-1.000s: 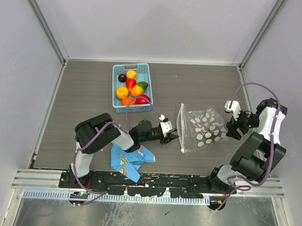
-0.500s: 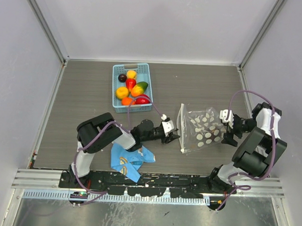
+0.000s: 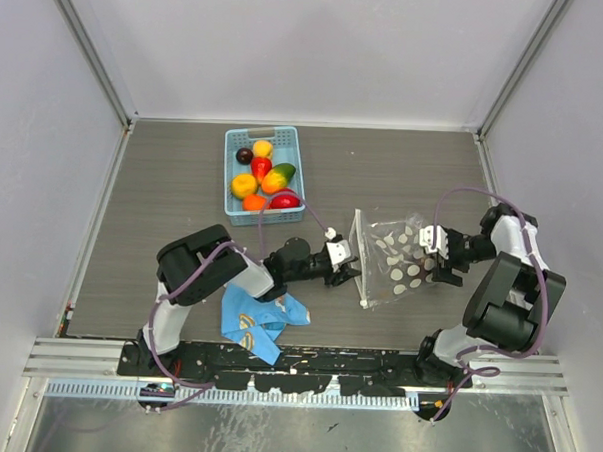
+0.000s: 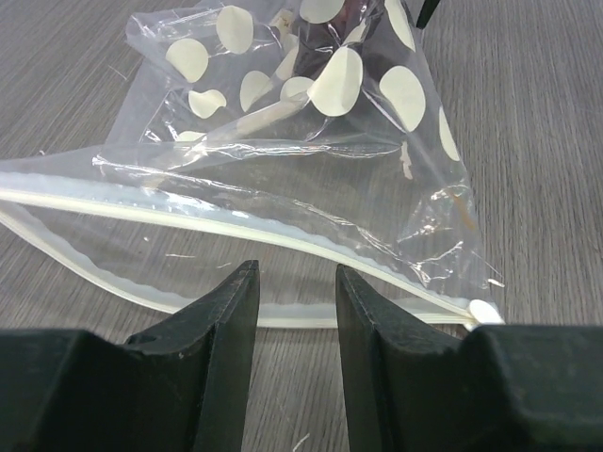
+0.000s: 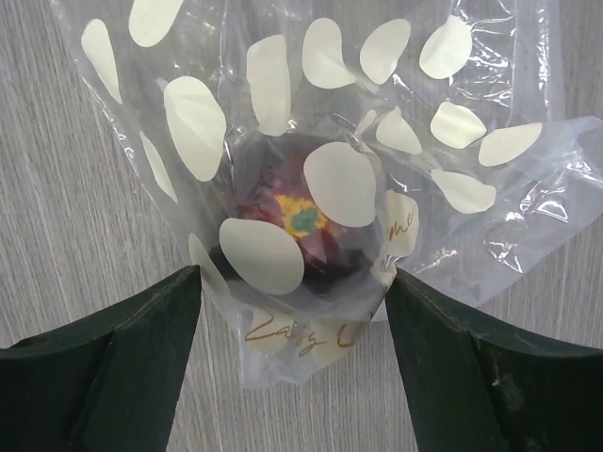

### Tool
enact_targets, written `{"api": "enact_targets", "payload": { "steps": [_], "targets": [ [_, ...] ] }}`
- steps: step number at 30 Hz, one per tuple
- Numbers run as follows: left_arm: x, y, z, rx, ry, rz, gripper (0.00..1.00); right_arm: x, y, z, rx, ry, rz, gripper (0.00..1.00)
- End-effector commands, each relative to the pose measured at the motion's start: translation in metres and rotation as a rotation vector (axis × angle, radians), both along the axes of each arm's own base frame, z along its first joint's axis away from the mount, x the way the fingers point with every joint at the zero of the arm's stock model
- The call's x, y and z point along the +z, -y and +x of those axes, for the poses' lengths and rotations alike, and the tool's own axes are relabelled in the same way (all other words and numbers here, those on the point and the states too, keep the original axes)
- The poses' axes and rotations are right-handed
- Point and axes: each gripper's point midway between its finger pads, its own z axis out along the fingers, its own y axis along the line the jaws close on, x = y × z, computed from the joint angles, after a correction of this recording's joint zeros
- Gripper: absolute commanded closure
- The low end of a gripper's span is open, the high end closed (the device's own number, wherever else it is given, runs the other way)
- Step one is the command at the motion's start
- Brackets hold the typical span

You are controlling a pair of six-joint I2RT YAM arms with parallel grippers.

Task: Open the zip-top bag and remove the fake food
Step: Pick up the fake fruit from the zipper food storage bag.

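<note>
Several fake fruits (image 3: 262, 176) in basket (image 3: 264, 131), cloth (image 3: 257, 319) nearby

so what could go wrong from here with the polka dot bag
1. The right gripper stands open astride the dark purple round plastic piece inside the clear polka-dot zip-top bag; closing there may squirt the glossy piece sideways rather than out.
2. The left gripper is open at the white zip strip, not clamped on it, so the bag could slide when pushed.
</note>
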Motion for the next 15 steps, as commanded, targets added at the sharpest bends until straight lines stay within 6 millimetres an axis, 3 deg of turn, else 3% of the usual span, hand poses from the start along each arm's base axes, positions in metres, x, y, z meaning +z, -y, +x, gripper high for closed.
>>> {"api": "enact_targets", "payload": {
  "steps": [1,11,15],
  "targets": [
    [0.013,0.011,0.0,-0.03,0.041,-0.033,0.61,-0.003,0.001,0.013,0.176,0.13,-0.061,0.22],
    [0.008,0.018,-0.005,-0.075,0.016,-0.021,0.59,-0.012,-0.006,0.007,0.213,0.108,-0.063,0.6],
    [0.009,0.021,-0.007,-0.09,0.003,-0.024,0.49,-0.012,-0.012,0.004,0.221,0.106,-0.049,0.82]
  ]
}}
